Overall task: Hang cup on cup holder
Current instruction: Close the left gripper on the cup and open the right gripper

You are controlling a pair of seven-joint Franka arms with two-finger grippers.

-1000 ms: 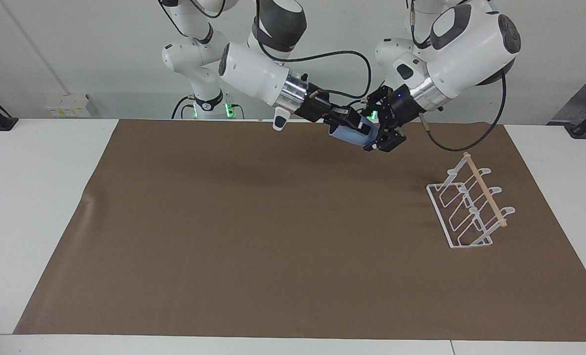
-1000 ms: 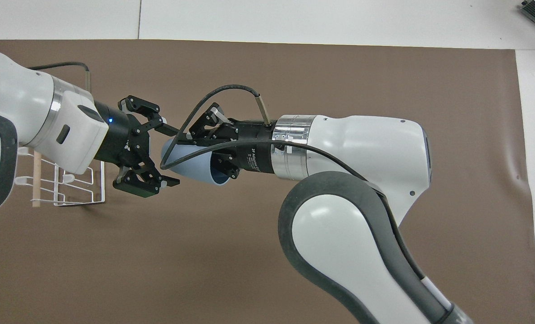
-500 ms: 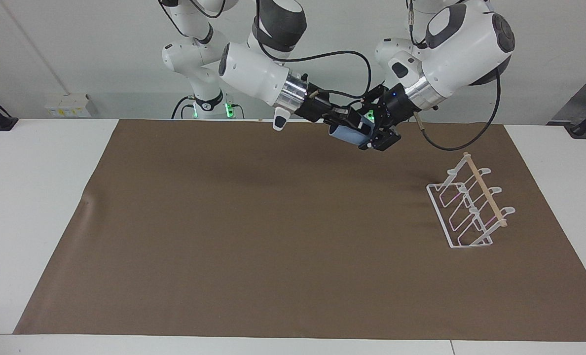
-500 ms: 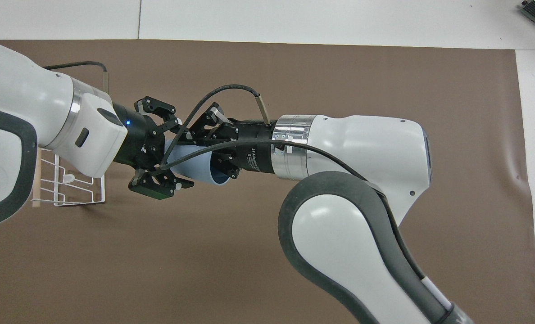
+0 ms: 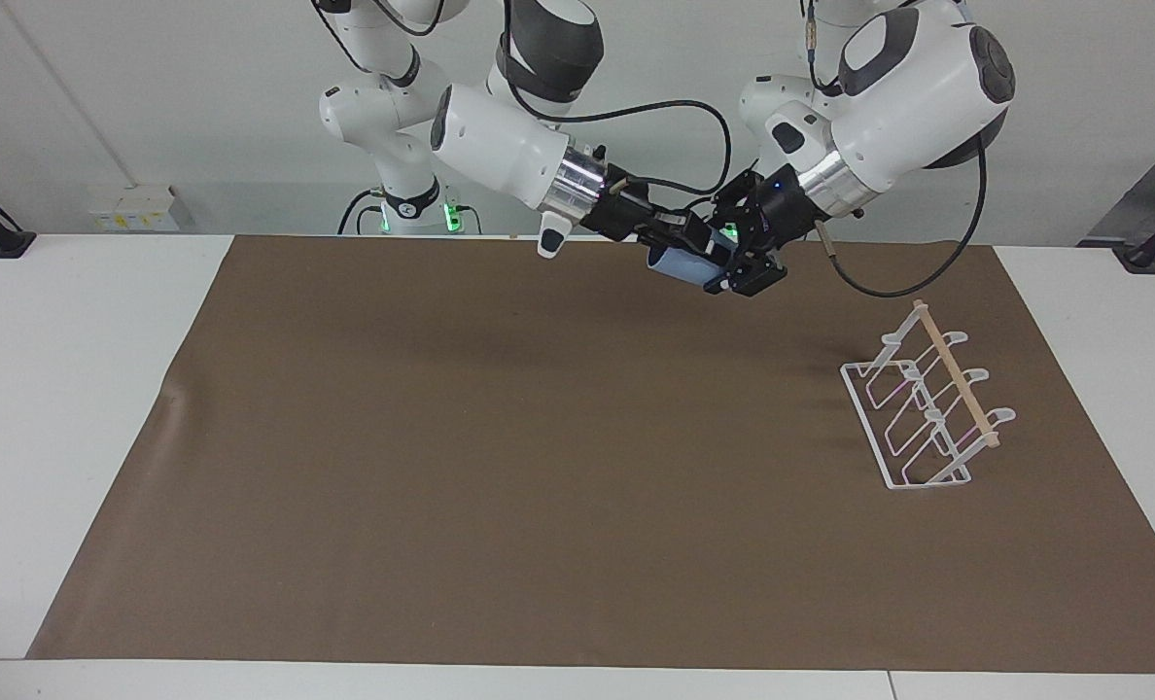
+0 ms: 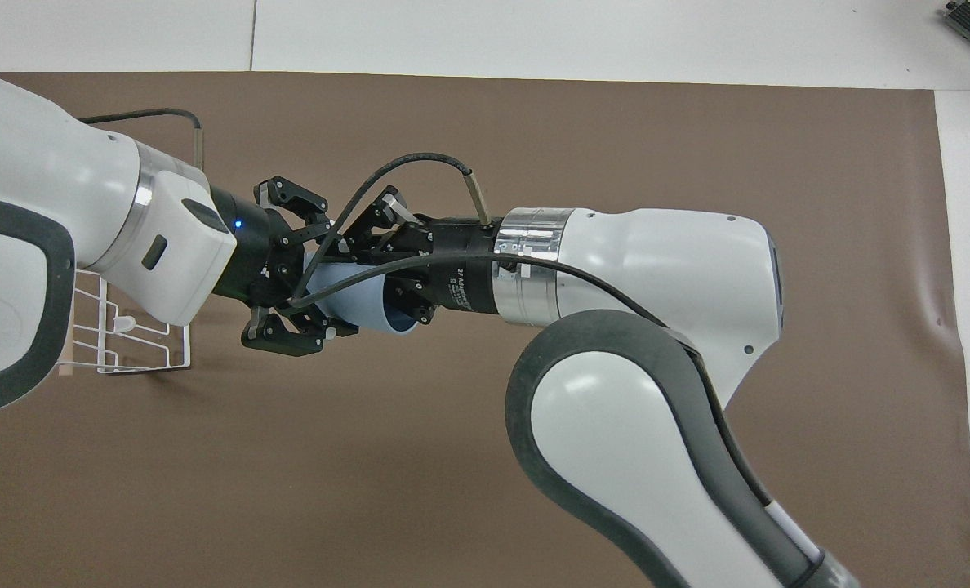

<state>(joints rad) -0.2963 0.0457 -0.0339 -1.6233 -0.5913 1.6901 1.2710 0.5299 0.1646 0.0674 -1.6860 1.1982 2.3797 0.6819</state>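
Note:
The light blue cup (image 5: 680,264) is held in the air, lying on its side, over the brown mat at the robots' edge of the table. My right gripper (image 5: 692,249) is shut on the cup (image 6: 354,298) at its open rim. My left gripper (image 5: 735,268) is open, with its fingers on either side of the cup's closed end. In the overhead view the left gripper (image 6: 334,276) faces the right gripper (image 6: 375,273) across the cup. The white wire cup holder (image 5: 927,399) with its wooden dowel stands empty on the mat toward the left arm's end; my left arm partly covers it in the overhead view (image 6: 138,343).
A brown mat (image 5: 539,467) covers most of the white table (image 5: 72,408). A black cable (image 6: 387,167) from my right wrist loops over the cup in the overhead view.
My left gripper has moved toward the right gripper, and its open fingers now reach farther along the cup's closed end. The right gripper and the cup have stayed nearly still.

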